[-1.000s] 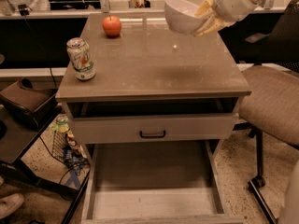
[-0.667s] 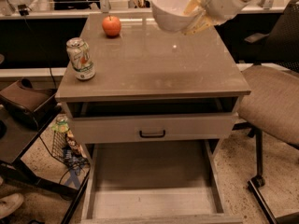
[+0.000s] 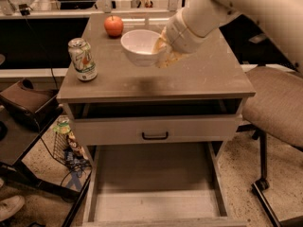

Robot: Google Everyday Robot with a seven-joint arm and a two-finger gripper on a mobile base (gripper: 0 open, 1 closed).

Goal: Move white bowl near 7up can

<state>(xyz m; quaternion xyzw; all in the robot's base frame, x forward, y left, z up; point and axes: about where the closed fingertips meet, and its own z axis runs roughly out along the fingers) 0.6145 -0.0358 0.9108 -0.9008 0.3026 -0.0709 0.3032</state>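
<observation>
In the camera view, the claw (image 3: 164,51) pinches the right rim of the white bowl (image 3: 138,44), holding it mouth-up, lifted off the surface (image 3: 208,79) over its front middle. The 7up can (image 3: 83,59) stands upright by the left edge, apart from the bowl. An apple (image 3: 113,26) sits near the back-left corner.

Dim light; soft tabletop (image 3: 208,74) shadow under hand (image 3: 163,51)
</observation>
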